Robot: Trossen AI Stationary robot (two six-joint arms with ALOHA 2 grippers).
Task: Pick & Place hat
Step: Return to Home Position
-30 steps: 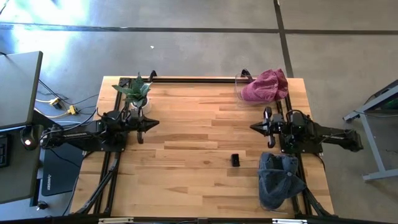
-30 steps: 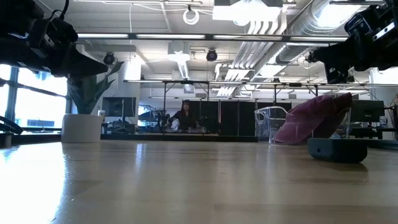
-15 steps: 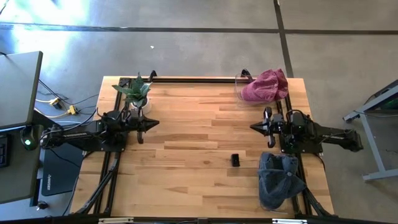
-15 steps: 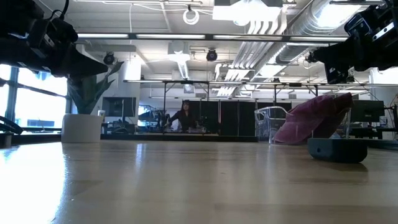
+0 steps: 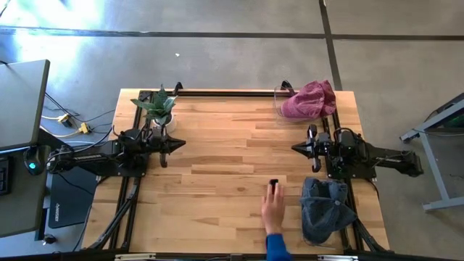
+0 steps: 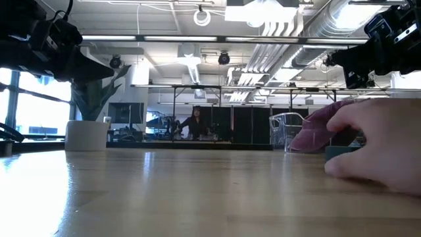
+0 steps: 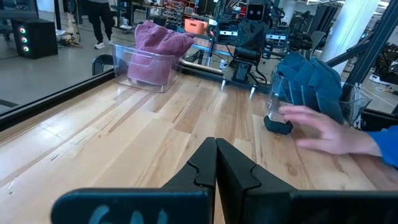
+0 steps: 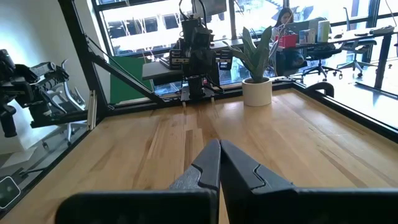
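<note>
Left gripper (image 5: pixel 181 143): at the desk's (image 5: pixel 217 188) left edge, pointing inward, fingers pressed together, holding nothing.
Potted plant (image 5: pixel 156 106): far left corner, just behind the left arm.
Person's hand (image 5: pixel 273 210): reaches in from the near edge in a blue sleeve, fingertips at a small black object (image 7: pixel 278 126).
Right gripper (image 5: pixel 294 148): at the right edge, facing the left one, fingers closed and empty.
Pink hat (image 5: pixel 312 99): in the clear bin (image 5: pixel 278 105) at the far right corner.
Blue caps (image 5: pixel 326 206): piled in the near-right transparent bin (image 7: pixel 280 99), beside the hand.
</note>
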